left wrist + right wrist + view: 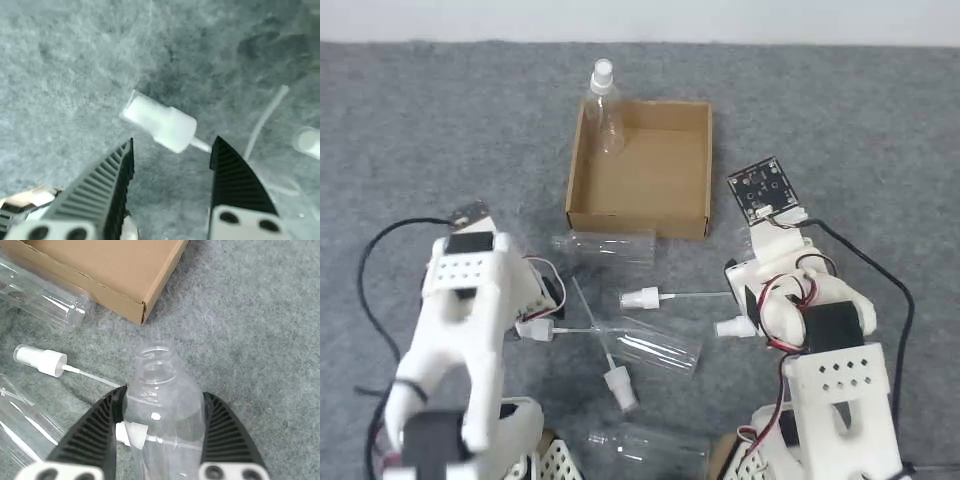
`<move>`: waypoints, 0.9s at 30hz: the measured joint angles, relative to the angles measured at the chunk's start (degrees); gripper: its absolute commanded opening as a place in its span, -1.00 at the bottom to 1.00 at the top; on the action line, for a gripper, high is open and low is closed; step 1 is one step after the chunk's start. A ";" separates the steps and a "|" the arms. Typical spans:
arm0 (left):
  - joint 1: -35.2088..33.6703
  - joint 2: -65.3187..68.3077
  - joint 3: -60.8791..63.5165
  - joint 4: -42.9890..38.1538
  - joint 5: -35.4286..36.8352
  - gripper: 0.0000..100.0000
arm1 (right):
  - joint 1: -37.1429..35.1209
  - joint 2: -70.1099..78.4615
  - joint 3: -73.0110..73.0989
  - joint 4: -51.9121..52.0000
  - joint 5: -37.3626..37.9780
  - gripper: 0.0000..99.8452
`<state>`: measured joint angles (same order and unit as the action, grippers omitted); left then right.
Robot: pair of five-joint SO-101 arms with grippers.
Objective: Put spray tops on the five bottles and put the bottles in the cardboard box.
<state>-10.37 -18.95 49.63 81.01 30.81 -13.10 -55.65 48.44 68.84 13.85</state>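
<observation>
So the left gripper (pixel 175 144) has its jaws spread wide with nothing in them. It's sitting low over the grey mat (pixel 440 120), and a spray top (pixel 160 124) lies flat just ahead of the tips. My guess is the step in hand is picking up that top. I'd come down so the jaws straddle the fat white cap, not the skinny dip tube. I'd also square up first, since the top lies at an angle to the jaws. Pinch the tube and it'll probably just flex and slip out.

On the other side, the right gripper (pixel 162 396) is clamped around the body of an open bottle (pixel 161 375). Its neck is bare and points away from the wrist. That arm needs to keep the bottle steady so the tube can be threaded into the mouth. Clear plastic like that looks slippery and squashy, so a firm grip without crushing it is the way to go.

There's a fair bit of clutter in between:
- An uncapped bottle (pixel 610 246) lies just in front of the cardboard box (pixel 638 222).
- A second spray top (pixel 642 297) lies with its tube stretching toward the right arm.
- A middle bottle (pixel 655 345) lies on its side, with a third spray top (pixel 620 385) just beside it.
- Another bottle (pixel 645 450) lies near the arm bases.

A tube runs from the left gripper toward the middle bottle, so a sloppy lift could drag things around. The box holds one capped bottle (pixel 604 108), leaning in its far-left corner.
</observation>
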 measured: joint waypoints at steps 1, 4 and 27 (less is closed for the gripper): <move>0.00 2.37 -0.79 -0.35 -0.09 -0.54 | 0.00 0.00 0.00 0.00 0.00 -0.85; 0.00 7.82 -2.81 -0.18 0.00 -0.54 | 0.00 0.00 0.00 0.00 0.00 -0.85; 0.00 10.64 2.02 -14.42 8.70 -0.78 | 0.00 0.00 0.00 0.00 0.00 -0.85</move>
<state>-10.37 -8.31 51.65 66.59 39.52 -13.10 -55.65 48.44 68.84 13.85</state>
